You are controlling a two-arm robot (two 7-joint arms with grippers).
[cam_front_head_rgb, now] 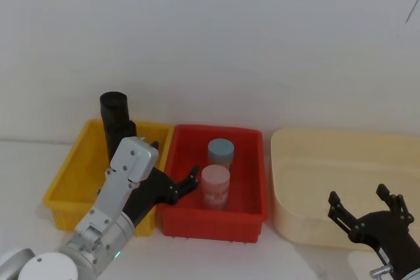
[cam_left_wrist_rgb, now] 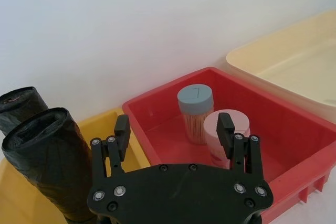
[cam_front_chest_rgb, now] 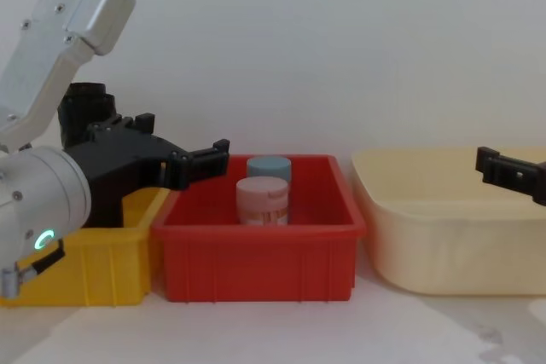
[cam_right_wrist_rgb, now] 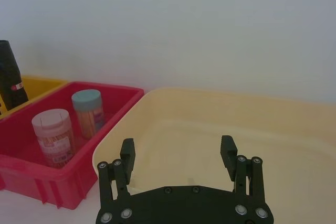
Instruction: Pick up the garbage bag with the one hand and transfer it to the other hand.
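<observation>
— At the back of the yellow bin (cam_front_head_rgb: 69, 175), what stands there?
— The garbage bag (cam_front_head_rgb: 116, 117), upright and taller than the bin's wall.
— And the left gripper (cam_front_head_rgb: 174, 162)?
— Just beside the bag, fingers spread, with the bag outside them. It hangs over the rim shared with the red bin (cam_front_head_rgb: 258, 181).
— The right gripper (cam_front_head_rgb: 357, 196)?
— Fingers spread too, at the near edge of the beige tub (cam_front_head_rgb: 315, 162), well apart from the bag.

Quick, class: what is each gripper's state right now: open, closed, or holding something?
Left gripper: open, holding nothing.
Right gripper: open, holding nothing, over the cream tray.
</observation>
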